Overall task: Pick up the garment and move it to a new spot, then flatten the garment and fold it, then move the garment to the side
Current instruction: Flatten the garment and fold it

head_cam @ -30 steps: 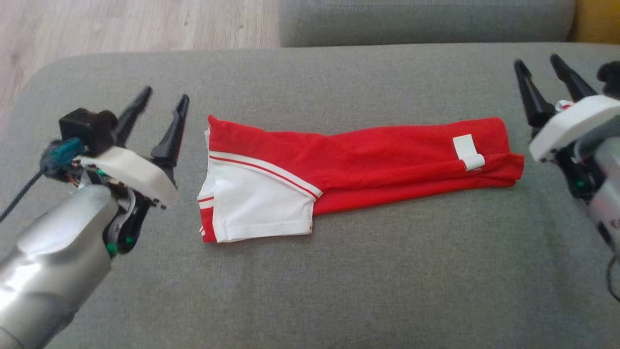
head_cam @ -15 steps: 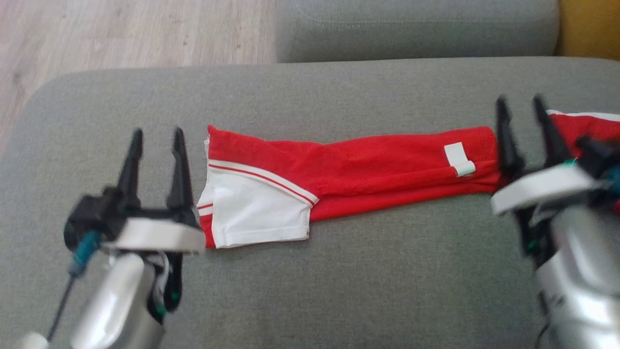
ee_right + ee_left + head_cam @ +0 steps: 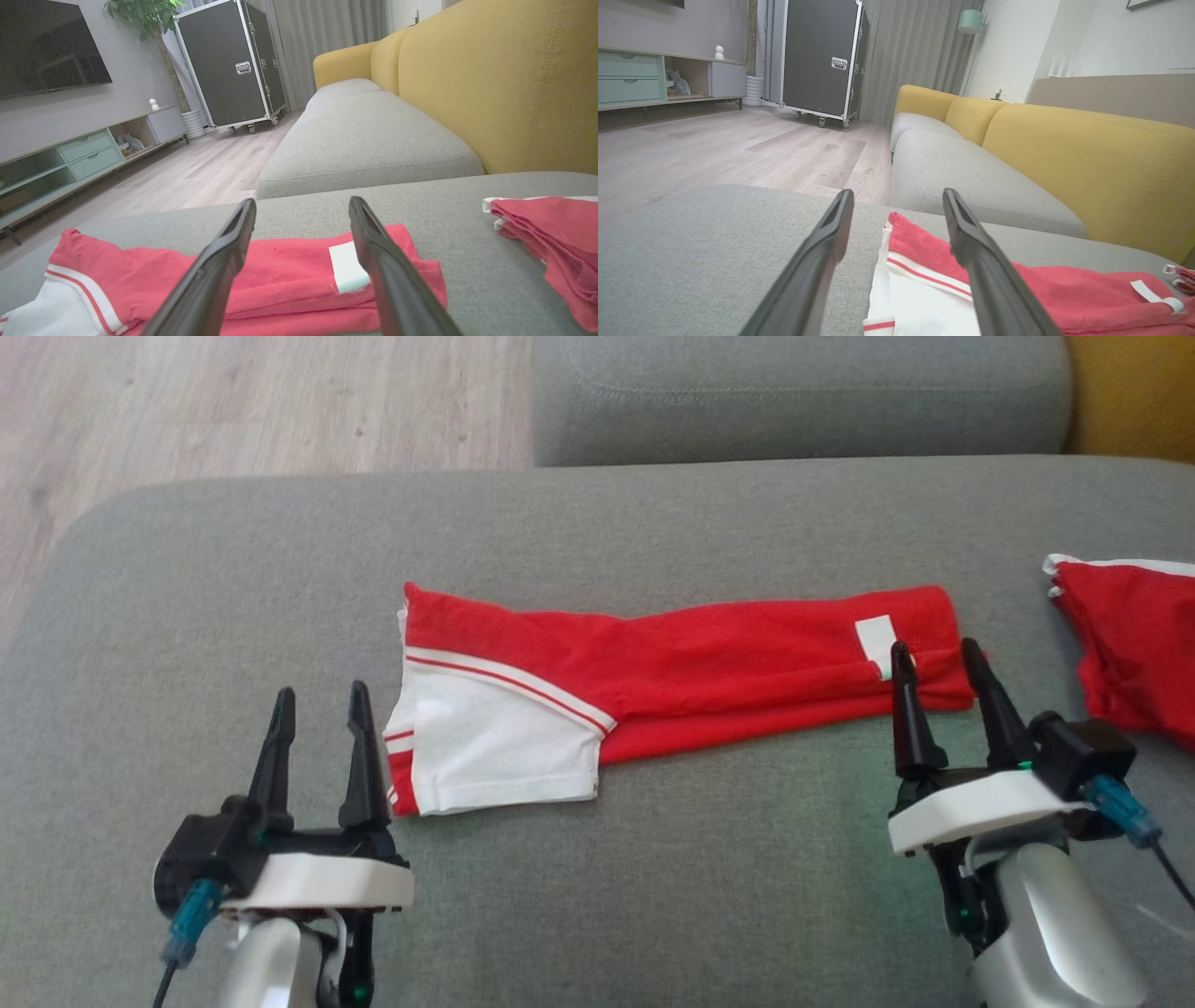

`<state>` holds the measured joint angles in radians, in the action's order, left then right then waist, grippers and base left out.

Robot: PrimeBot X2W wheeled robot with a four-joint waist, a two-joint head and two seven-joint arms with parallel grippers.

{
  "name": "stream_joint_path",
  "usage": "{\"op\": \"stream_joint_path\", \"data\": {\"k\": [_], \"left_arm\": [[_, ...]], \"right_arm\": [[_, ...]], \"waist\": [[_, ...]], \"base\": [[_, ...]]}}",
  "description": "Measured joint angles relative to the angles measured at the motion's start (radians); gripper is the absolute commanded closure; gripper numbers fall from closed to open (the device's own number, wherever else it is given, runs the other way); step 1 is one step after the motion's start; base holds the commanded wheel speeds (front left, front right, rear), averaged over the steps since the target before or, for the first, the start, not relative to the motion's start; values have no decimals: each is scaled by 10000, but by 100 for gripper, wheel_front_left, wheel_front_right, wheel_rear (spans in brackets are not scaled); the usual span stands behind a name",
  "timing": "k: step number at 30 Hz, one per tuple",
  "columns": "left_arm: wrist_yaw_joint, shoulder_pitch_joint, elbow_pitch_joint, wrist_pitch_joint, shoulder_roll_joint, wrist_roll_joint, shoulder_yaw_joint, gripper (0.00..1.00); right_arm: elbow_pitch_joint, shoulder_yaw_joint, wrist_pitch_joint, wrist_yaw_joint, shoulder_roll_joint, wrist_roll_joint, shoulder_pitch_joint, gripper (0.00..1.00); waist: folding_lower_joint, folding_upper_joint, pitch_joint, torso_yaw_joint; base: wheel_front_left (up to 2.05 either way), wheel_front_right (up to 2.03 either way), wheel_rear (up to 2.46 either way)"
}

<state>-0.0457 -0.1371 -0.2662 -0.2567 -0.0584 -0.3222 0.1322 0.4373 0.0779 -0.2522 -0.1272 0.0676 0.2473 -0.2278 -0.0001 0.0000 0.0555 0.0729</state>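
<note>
Since a second ago both arms have swung in from beside the garment's two ends toward the near edge of the surface, and the head camera has tilted too, so a second garment now appears at the right edge. The garment point(image 3: 653, 681), red with a white panel point(image 3: 495, 747), lies folded into a long strip across the middle of the grey surface point(image 3: 653, 896), its long axis running left to right. The panel end points to the left edge; the end bearing a white label point(image 3: 875, 639) points to the right edge. The left gripper point(image 3: 321, 691) stands near the near-left corner, just beside the panel end, fingers spread wide and pointing to the far edge, with nothing between them. In the left wrist view, the left gripper point(image 3: 897, 196) frames the garment's point(image 3: 1064, 294) left end. The right gripper point(image 3: 935, 646) stands near the near edge at the garment's right end, equally wide and empty; its tips overlap the red cloth beside the label in the head view, and contact cannot be told. In the right wrist view, the right gripper point(image 3: 301, 203) straddles the label point(image 3: 348, 266) on the garment point(image 3: 289, 275). The second garment point(image 3: 1134, 644), also red, lies apart from the first.
</note>
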Motion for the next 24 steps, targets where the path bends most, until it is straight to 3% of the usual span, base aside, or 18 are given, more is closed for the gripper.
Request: {"op": "stream_joint_path", "data": {"k": [6, 10, 18, 24], "left_arm": [[-435, -308, -182, 0, 81, 397, -92, 0], [-579, -791, -349, 0, 115, 518, -31, 0], [-610, -918, -462, 0, 142, 228, 713, 0], [-600, -1127, -470, 0, 146, 180, 871, 0]], "right_arm": [[546, -629, 0, 0, -17, -581, -614, 0], [1793, -1921, 265, 0, -12, -1024, -1639, 0], [4251, -4366, 692, 0, -19, -1762, -2808, 0], [5513, -5214, 683, 0, -42, -2654, -3287, 0]], "waist": [[0, 0, 448, 208], [3, 0, 800, 421], [3, 0, 1292, 909], [1, 0, 1588, 1152]], "base": [[0, 0, 0], [0, 0, 0], [0, 0, 0], [0, 0, 0]]}}
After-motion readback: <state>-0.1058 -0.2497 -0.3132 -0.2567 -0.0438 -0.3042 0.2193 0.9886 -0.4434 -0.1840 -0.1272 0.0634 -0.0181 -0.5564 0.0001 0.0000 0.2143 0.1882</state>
